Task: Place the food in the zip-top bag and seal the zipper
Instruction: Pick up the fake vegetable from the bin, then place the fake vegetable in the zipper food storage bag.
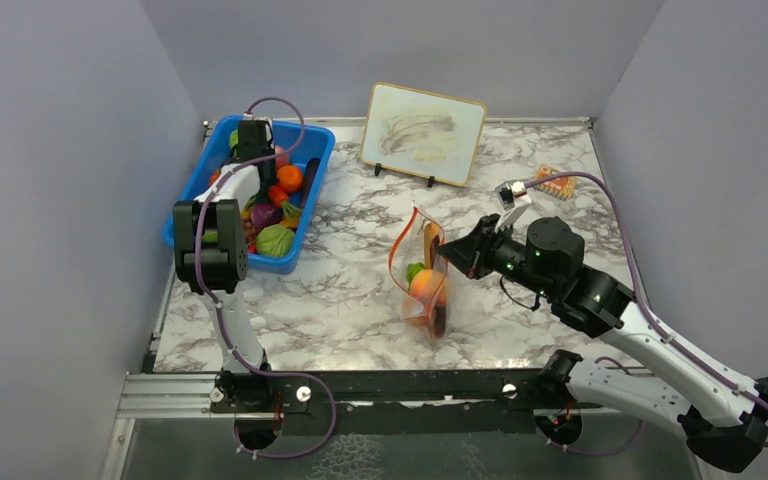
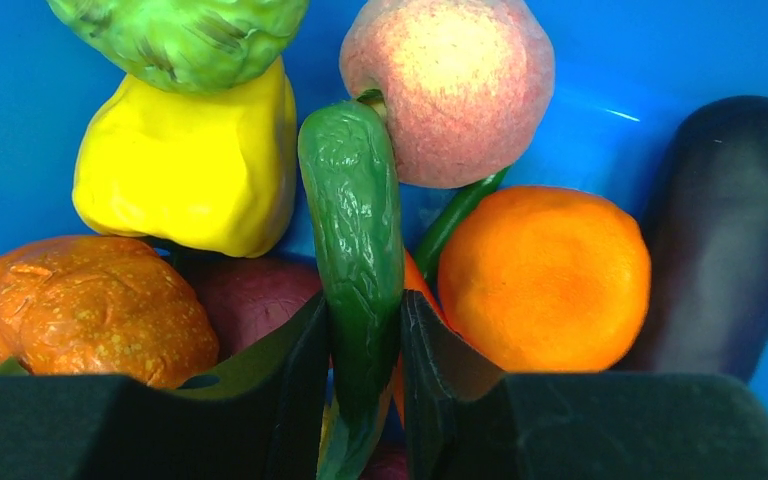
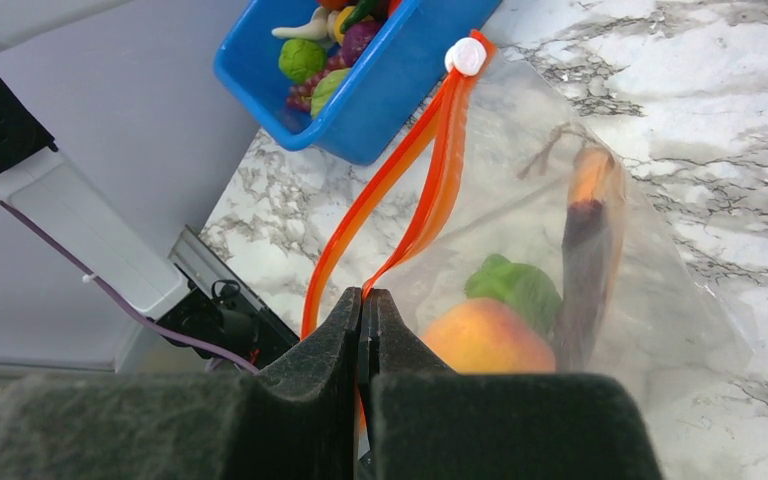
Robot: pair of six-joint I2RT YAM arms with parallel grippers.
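Observation:
My left gripper (image 2: 363, 310) is down in the blue bin (image 1: 312, 190) among the food, its fingers pressed on both sides of a long green pepper (image 2: 355, 200). Around the pepper lie a peach (image 2: 447, 85), an orange (image 2: 545, 275), a yellow piece (image 2: 185, 165) and a dark eggplant (image 2: 725, 230). The clear zip-top bag (image 1: 425, 290) stands mid-table with its mouth open. Inside it are a peach (image 3: 485, 335), a green piece (image 3: 520, 285) and a long dark piece (image 3: 585, 270). My right gripper (image 3: 363, 297) is shut on one side of the orange-red zipper (image 3: 430, 190), whose white slider (image 3: 466, 56) sits at the far end.
A framed picture board (image 1: 423, 133) leans on a stand at the back of the marble table. A small orange object (image 1: 553, 180) lies at the back right. Grey walls close in the left, right and back. The bin (image 3: 380, 110) sits at the table's far left.

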